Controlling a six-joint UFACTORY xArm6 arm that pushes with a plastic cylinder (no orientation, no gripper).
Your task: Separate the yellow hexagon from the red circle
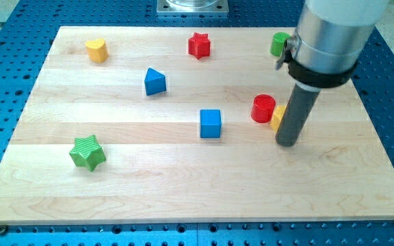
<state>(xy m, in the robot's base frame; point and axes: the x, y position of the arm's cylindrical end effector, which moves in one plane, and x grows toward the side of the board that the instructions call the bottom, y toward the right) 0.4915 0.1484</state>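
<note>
The red circle (263, 108) lies on the wooden board right of centre. The yellow hexagon (278, 117) sits against its lower right side, mostly hidden behind my rod, with only a yellow sliver showing. My tip (287, 142) rests on the board just to the right of and below the hexagon, touching or nearly touching it.
A blue cube (211, 124) lies left of the red circle. A blue triangle (154, 82), a red star (199, 45), a yellow heart (96, 50), a green star (87, 152) and a green block (278, 44) half hidden by the arm also lie on the board (183, 191).
</note>
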